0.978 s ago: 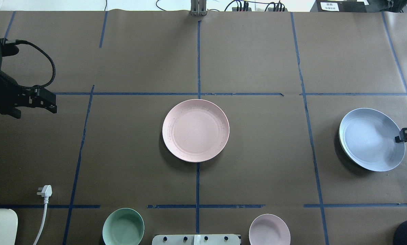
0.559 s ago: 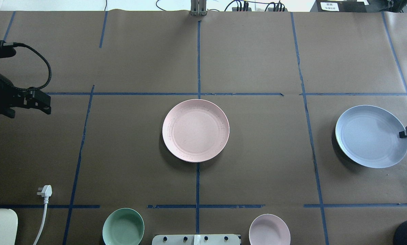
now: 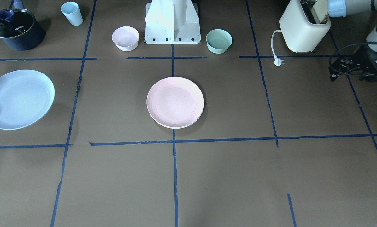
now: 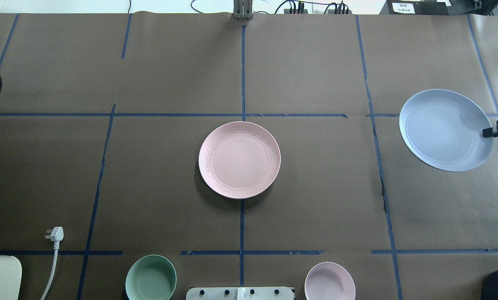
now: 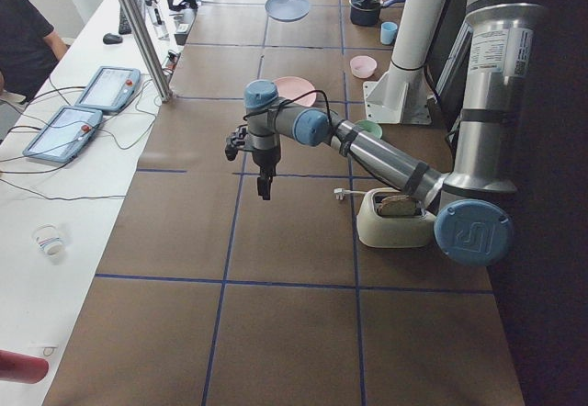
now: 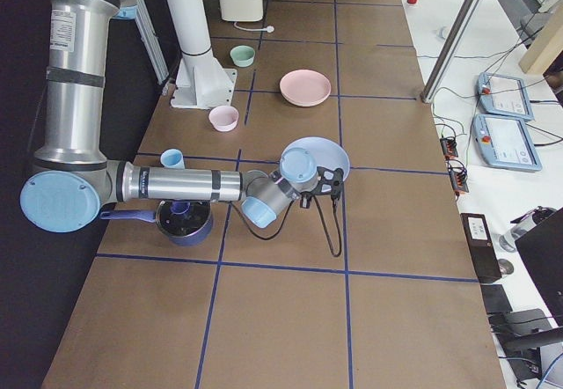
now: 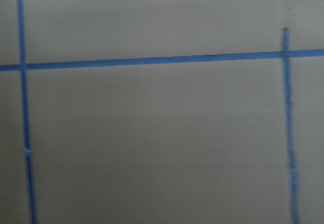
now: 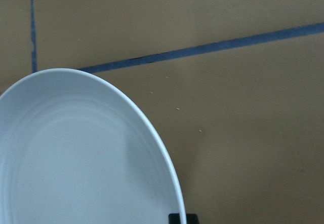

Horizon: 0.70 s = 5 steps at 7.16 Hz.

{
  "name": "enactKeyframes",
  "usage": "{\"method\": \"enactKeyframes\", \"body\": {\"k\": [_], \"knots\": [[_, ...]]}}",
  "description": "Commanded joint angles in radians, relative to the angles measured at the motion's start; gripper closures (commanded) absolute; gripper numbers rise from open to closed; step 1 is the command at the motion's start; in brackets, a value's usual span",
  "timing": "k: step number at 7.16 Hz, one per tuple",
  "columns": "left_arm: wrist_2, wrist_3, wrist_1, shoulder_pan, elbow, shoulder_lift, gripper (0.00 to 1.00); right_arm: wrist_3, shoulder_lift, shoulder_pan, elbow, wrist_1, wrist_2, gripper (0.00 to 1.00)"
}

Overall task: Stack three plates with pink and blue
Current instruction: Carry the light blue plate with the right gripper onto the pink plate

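Nearest the robot's base stand two small bowls, one mint bowl (image 4: pixel 151 277) and one pink bowl (image 4: pixel 329 281). On that row also stand one toaster (image 3: pixel 303 31) with its white plug (image 4: pixel 55 234) lying loose, one dark pot (image 3: pixel 16 30) and one pale blue cup (image 3: pixel 72 13).

Two plates show farther out. The pink plate (image 4: pixel 239 159) lies flat at the middle of the worktop (image 4: pixel 315 200), on a blue tape line. The blue plate (image 4: pixel 444 129) is far off to the right, well apart from the pink one, lifted clear of the worktop and slightly tilted.

The right arm lies low and stretched out, and the right tool (image 4: pixel 487 133) pinches the blue plate's outer rim. The left arm reaches out past the toaster, its wrist turned so that the left tool (image 5: pixel 265 188) points straight down over bare paper. Its fingers are spread wide.
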Motion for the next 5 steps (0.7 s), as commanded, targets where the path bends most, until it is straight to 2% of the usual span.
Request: {"method": "enactKeyframes", "body": {"k": [1, 2, 3, 5], "knots": [[-0.009, 0.253, 0.003, -0.163, 0.104, 0.002, 0.0, 0.206, 0.114, -0.099, 0.064, 0.0, -0.011, 1.0], [-0.082, 0.321, 0.005, -0.223, 0.151, 0.002, 0.0, 0.309, 0.17, -0.179, 0.088, -0.002, -0.05, 1.0], [-0.137, 0.391, 0.003, -0.256, 0.194, 0.002, 0.0, 0.401, 0.218, -0.295, 0.114, -0.006, -0.147, 1.0], [-0.141, 0.398, 0.002, -0.259, 0.205, 0.002, 0.0, 0.48, 0.258, -0.511, 0.133, -0.008, -0.379, 1.0]]}}
